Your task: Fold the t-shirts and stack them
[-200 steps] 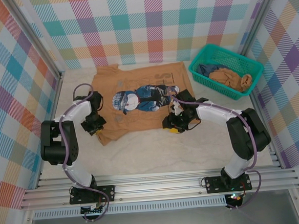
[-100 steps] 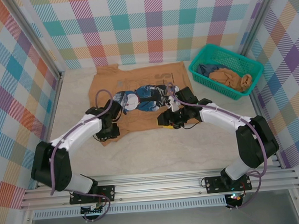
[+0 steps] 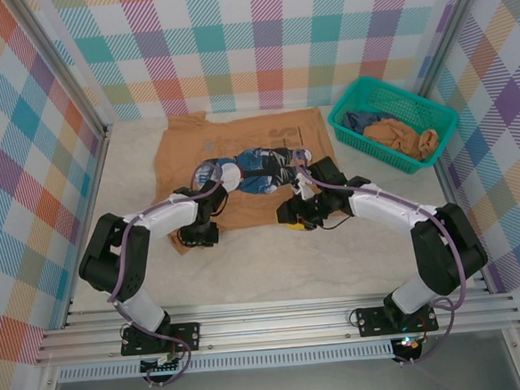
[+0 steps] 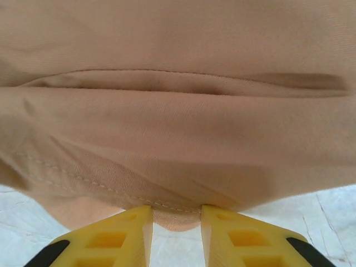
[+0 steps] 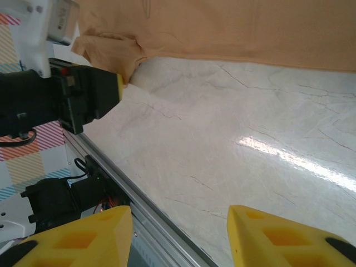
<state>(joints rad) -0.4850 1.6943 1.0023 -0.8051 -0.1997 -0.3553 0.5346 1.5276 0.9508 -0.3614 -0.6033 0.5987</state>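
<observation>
The left hand [image 3: 202, 233] sits at the near corner of the tan t-shirt [image 3: 238, 143], at about 7 o'clock on the cloth. Its yellow fingers [image 4: 133, 231] stand a little apart with the hem between them. I cannot tell if they pinch it.

The right hand [image 3: 295, 215] is at the shirt's near edge, at about 5 o'clock. It is about half open over the bare white worktop [image 3: 274, 265], with nothing in it.

Past both hands the shirt lies spread out, with its blue and white picture [image 3: 249, 171] facing up.

Far off at 2 o'clock, a teal basket [image 3: 356, 137] holds another tan shirt [image 3: 403, 138] and some dark blue cloth [image 3: 357, 121].
</observation>
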